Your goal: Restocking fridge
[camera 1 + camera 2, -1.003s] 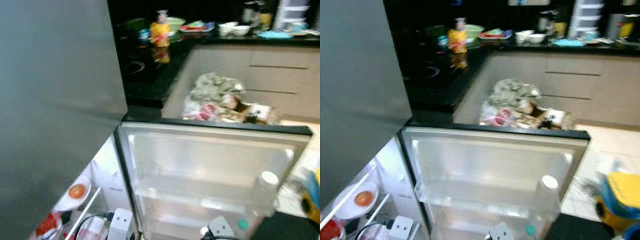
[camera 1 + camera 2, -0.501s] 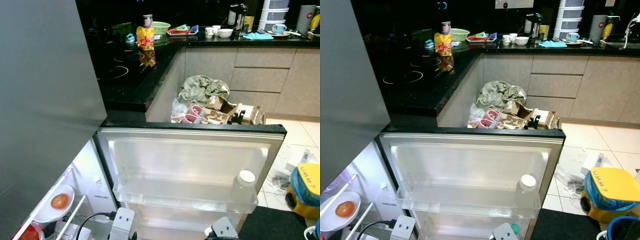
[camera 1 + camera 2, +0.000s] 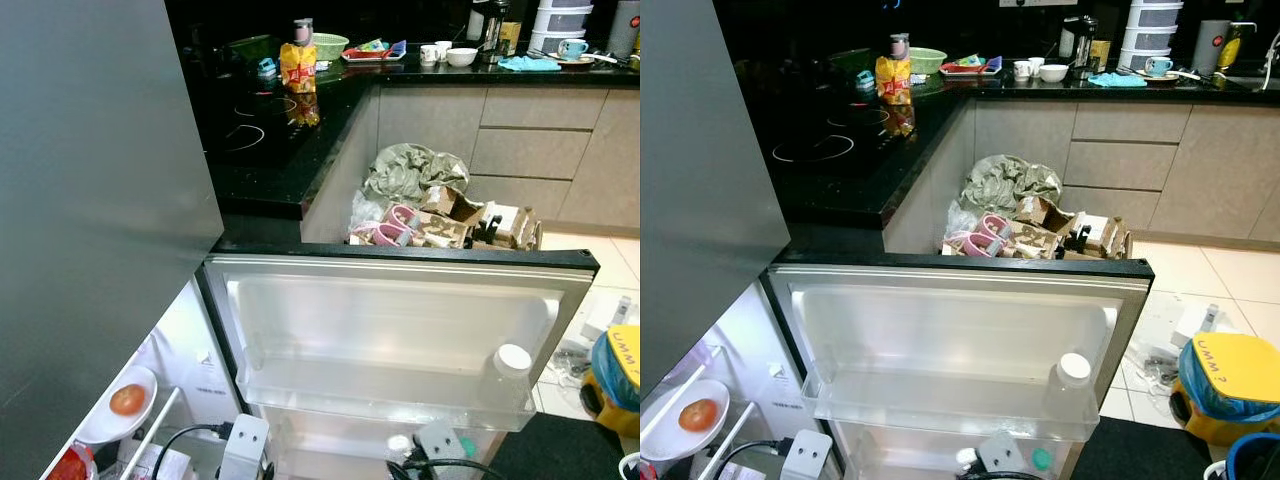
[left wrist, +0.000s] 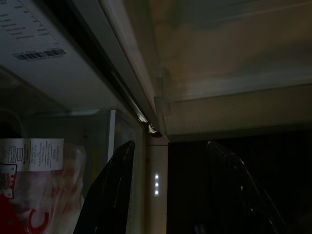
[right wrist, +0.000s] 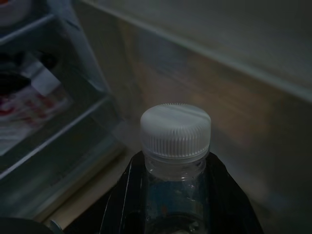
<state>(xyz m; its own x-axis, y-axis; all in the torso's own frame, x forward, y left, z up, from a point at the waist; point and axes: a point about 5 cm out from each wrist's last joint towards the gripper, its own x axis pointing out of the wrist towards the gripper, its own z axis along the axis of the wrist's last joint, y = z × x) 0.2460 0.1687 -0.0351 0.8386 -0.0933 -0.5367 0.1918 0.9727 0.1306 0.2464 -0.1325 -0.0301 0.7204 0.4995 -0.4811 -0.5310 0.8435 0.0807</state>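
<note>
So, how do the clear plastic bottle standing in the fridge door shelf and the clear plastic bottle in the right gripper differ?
The clear plastic bottle in the door shelf stands free at the shelf's right end; the clear plastic bottle in the right gripper is clamped between the black fingers. The shelf bottle sits in the upper door shelf; the held bottle is lower, near the fridge's inner shelves. Both are upright, with white ribbed caps.

Bottle [image 3: 511, 366] in door shelf [image 3: 380, 392] — seemingly.
</note>
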